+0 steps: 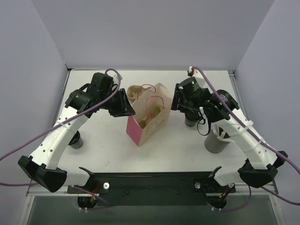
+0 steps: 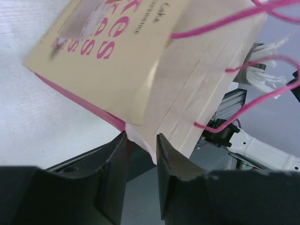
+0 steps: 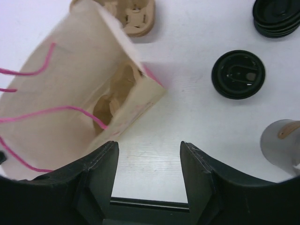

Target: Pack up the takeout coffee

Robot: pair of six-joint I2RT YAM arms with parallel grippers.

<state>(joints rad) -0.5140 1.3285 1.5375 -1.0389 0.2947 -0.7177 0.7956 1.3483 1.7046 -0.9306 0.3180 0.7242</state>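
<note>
— Left gripper [image 2: 140, 137]?
— Nearly closed, pinching the paper bag [image 2: 140, 70] at its edge. Right gripper [image 3: 149, 146] spread wide, holding nothing.
— Coffee cup [image 3: 238, 74]?
— Lidded, upright on the table [image 3: 187, 117], near the bag. Grip below the lid, lift straight, lower into a pulp tray [image 3: 110, 101] well.

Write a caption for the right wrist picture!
Open right gripper near paper bag holding a pulp tray, lidded cup beside.

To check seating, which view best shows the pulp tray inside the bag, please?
Right wrist: it looks into the bag onto the pulp tray. Top external shows a glimpse; left wrist only the bag's outside.
</note>
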